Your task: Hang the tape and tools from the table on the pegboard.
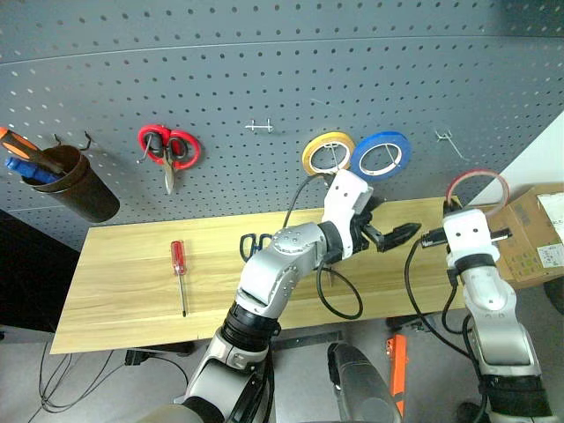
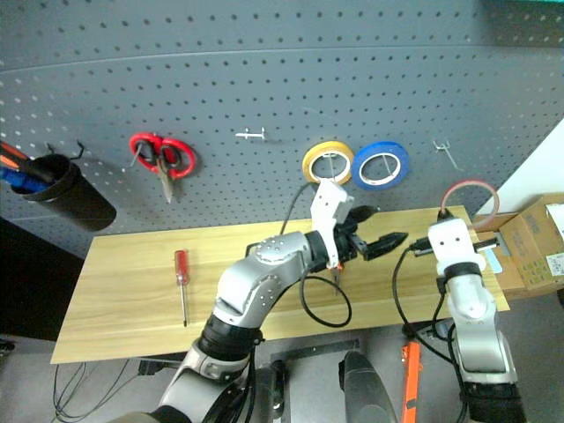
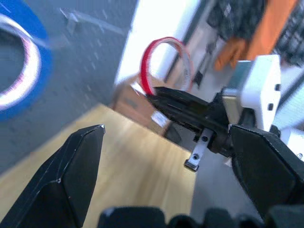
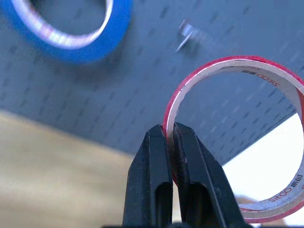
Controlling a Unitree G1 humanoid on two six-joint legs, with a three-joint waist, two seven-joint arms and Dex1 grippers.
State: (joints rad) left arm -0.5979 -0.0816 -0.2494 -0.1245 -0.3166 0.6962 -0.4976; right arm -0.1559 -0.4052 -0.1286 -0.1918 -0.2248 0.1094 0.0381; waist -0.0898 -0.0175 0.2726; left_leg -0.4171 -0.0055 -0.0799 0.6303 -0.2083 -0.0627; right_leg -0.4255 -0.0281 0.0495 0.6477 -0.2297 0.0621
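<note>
The right claw (image 4: 169,156) pinches the rim of the red tape (image 4: 237,137), holding the ring upright in front of the pegboard (image 1: 264,79), near an empty hook (image 1: 448,141) beside the blue roll (image 1: 381,154). The left claw (image 1: 388,236) gapes wide above the tabletop (image 1: 132,282), where the red-handled screwdriver (image 1: 179,273) lies.

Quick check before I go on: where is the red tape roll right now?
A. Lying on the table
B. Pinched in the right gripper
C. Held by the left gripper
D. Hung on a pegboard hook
B: the right gripper is shut on the rim of the red tape roll, held up before the pegboard.
</note>
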